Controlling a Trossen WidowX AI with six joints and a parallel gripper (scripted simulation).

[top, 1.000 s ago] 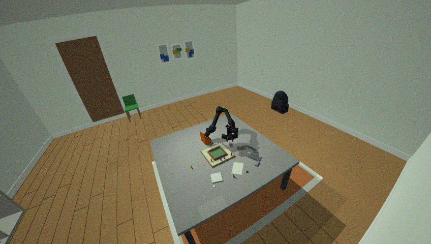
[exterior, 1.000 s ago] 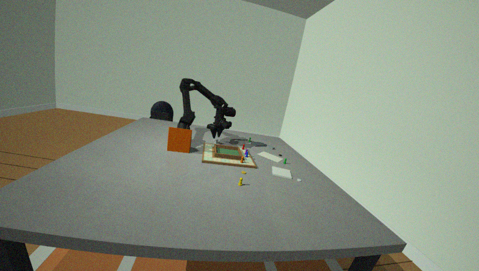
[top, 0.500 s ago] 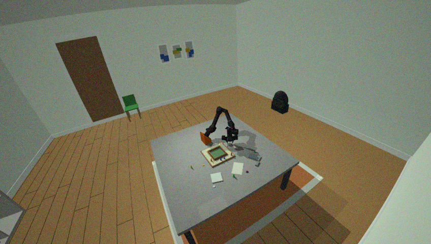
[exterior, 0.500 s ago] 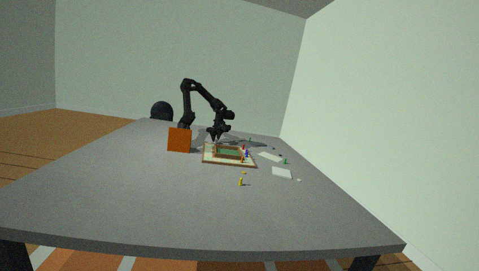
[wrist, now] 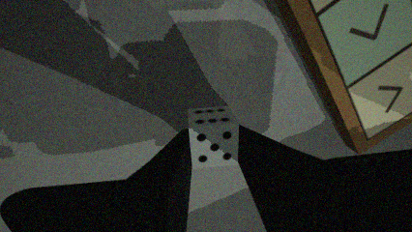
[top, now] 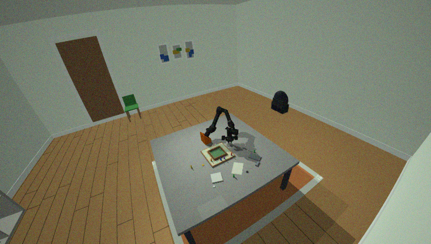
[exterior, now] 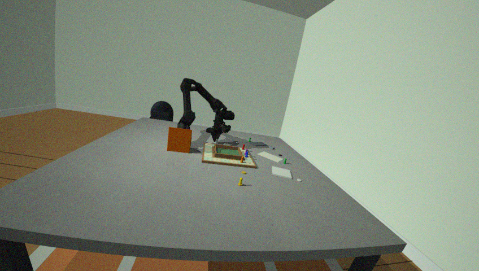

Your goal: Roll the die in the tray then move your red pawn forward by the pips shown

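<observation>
Black parallel-jaw gripper [wrist: 214, 140]: closed on small grey black-pipped die [wrist: 213, 132] (five pips on the near face) | die on grey table [wrist: 58, 121] | wooden-framed arrow-marked game board [wrist: 360, 63] at 2 o'clock, apart.

Matt grey table [exterior: 134, 201]; wood-framed board [exterior: 228, 163]; die [wrist: 213, 136] prob. matt plastic; fingers matt blk.

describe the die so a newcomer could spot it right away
Find the game board mid-table, then the black arm's gripper just behind it. The die is the small pale cube with black pips, pinched between the fingers; the loose pieces nearby are coloured pawns.
</observation>
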